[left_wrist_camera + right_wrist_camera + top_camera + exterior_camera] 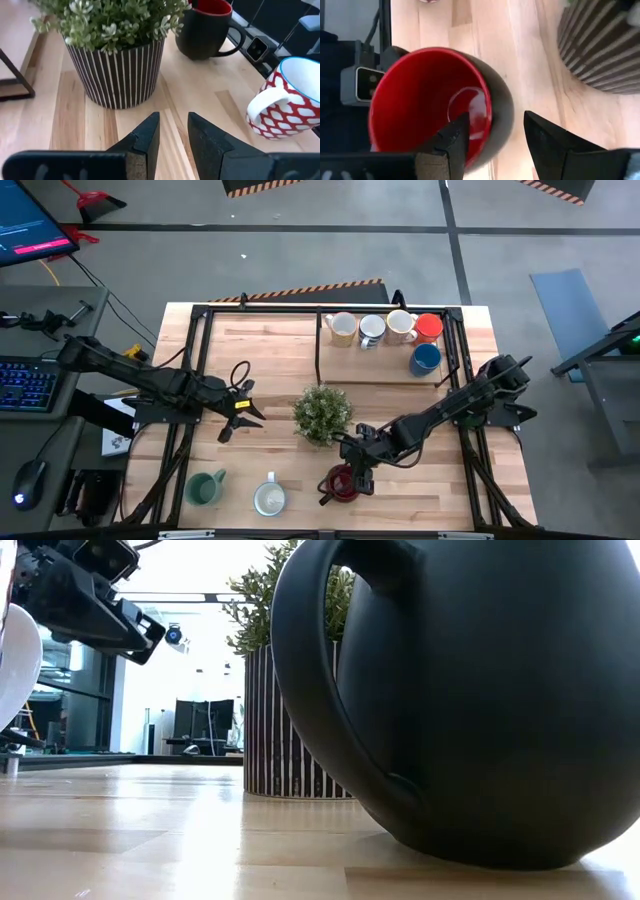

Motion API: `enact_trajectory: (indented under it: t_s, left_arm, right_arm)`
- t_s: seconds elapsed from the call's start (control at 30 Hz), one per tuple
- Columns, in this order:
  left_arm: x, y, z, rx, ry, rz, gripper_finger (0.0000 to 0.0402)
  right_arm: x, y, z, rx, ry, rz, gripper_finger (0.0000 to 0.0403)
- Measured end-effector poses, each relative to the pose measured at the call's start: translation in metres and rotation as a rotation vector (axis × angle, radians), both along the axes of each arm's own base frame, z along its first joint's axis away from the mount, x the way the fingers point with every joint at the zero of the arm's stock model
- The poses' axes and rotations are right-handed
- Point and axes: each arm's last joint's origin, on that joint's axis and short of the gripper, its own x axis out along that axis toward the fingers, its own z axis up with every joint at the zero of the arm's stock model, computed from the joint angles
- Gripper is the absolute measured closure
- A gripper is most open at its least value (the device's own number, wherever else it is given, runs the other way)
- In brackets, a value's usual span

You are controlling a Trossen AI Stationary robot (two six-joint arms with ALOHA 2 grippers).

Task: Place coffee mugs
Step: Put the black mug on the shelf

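A dark mug with a red inside [342, 483] stands upright on the wooden table near its front edge and fills the low view as a dark mug [480, 690]. My right gripper [495, 117] hovers open just above it, slanting down. One finger is over the red hollow, the other outside the mug's wall [501, 112], with no touch showing. My left gripper [173, 117] is open left of the potted plant [322, 413] and points at its striped pot [117, 75]. A green mug [205, 487] and a red-and-white patterned mug [285, 100] stand at the near edge.
Several mugs stand at the far right: cream [342, 328], white [372, 330], pale [400, 326], red [430, 327] and blue [425, 358]. A black metal frame [318, 345] runs round the tabletop. The plant stands close behind the dark mug. Bare wood lies at the far left.
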Motion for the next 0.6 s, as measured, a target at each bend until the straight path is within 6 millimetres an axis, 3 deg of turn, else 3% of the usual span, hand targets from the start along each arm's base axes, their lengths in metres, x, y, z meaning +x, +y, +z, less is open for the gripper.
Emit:
enact_trajectory:
  t_s: [0.23, 0.6]
  left_arm:
    - [0.004, -0.001, -0.004, 0.014, 0.018, -0.005, 0.0312]
    - [0.007, -0.002, -0.004, 0.010, 0.002, -0.005, 0.0312]
  right_arm:
    - [0.006, 0.003, -0.019, -0.007, 0.046, -0.020, 0.0236]
    - [0.008, 0.001, -0.019, 0.063, 0.062, -0.094, 0.0236]
